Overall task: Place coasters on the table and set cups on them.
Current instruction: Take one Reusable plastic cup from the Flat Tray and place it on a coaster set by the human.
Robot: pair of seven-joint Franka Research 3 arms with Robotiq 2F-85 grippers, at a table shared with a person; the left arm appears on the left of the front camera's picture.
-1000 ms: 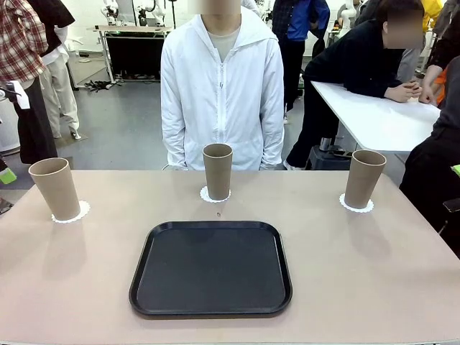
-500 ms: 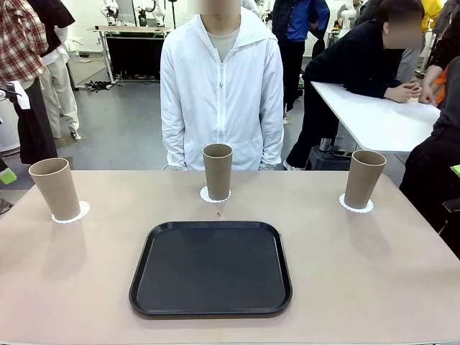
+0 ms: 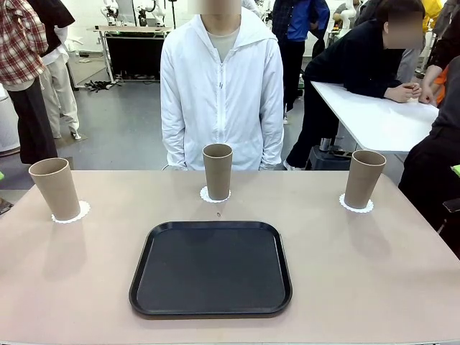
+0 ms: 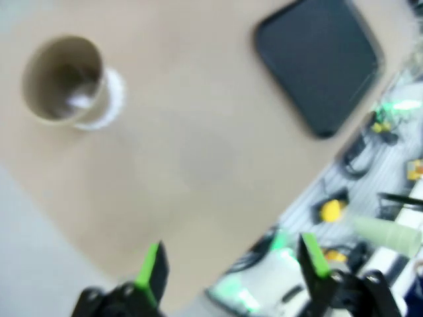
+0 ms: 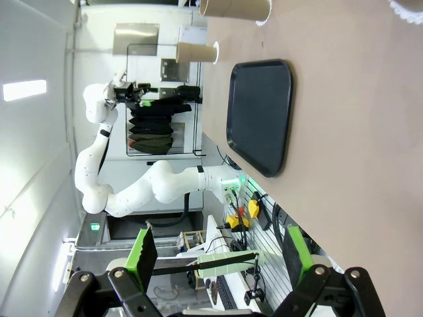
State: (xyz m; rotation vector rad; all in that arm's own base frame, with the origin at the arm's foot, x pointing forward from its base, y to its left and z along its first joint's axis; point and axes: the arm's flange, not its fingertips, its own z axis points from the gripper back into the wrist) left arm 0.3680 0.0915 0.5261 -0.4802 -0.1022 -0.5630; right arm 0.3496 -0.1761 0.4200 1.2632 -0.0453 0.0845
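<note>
The bench (image 3: 374,273) carries all task items. The landmark is the black tray (image 3: 210,267), lying empty at the centre of the near half.

Three cups stand upright, long axis vertical, each on its own coaster:
- Left cup (image 3: 55,188): beyond and well to the left of the tray, on the left coaster (image 3: 81,211).
- Middle cup (image 3: 217,171): just beyond the tray's far edge, on the middle coaster (image 3: 205,194), in front of the person in the white jacket (image 3: 221,90).
- Right cup (image 3: 364,178): beyond and well to the right of the tray, on the right coaster (image 3: 357,208).

By this layout the task appears complete; no further pick is evident.

Left gripper (image 4: 231,264): raised over the bench edge. The left cup lies well ahead of it, seen from above, with the tray off to the other side. This arm is the nearer one to that cup. The fingers (image 4: 152,265) stand apart, holding and touching nothing; the view is blurred.

Right gripper (image 5: 218,254): off the bench, looking along it toward the tray, well apart from every cup. The fingers (image 5: 142,256) stand wide apart and empty.
</note>
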